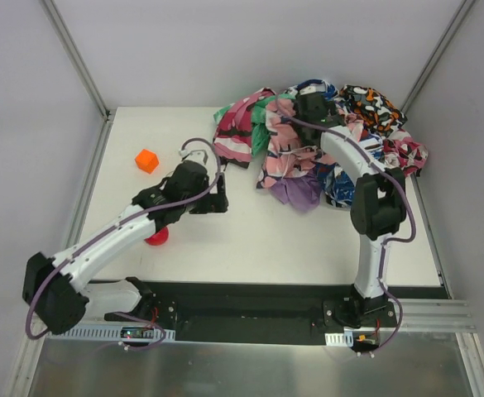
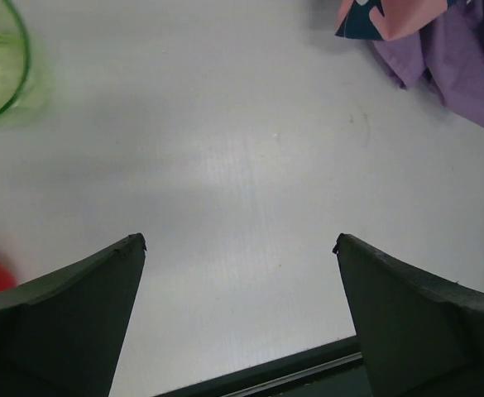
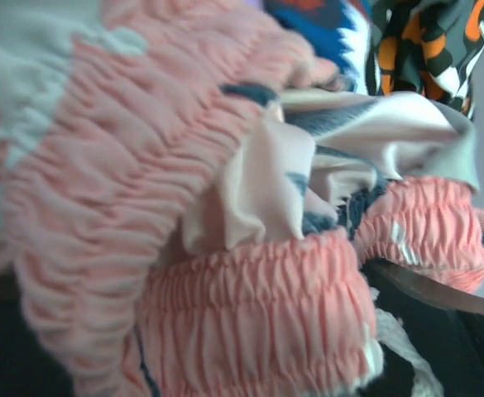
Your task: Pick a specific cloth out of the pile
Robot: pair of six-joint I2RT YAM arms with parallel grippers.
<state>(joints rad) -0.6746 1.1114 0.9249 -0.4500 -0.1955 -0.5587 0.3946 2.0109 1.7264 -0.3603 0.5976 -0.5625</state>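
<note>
The lavender cloth (image 1: pixel 298 192) lies limp at the near edge of the pile (image 1: pixel 366 103), partly under a pink printed cloth (image 1: pixel 285 157). Soft and light, it looks best pinched at its free fold. The jaws of the left gripper (image 2: pixel 240 240) gape empty, while those of the right gripper (image 1: pixel 312 104), buried in fabric, cannot be told.

The right hand (image 1: pixel 313 105) is buried in the pile (image 1: pixel 374 107), and the cloth (image 2: pixel 465 70), partly under a pink cloth (image 2: pixel 390 16), runs past the view's edge.
</note>
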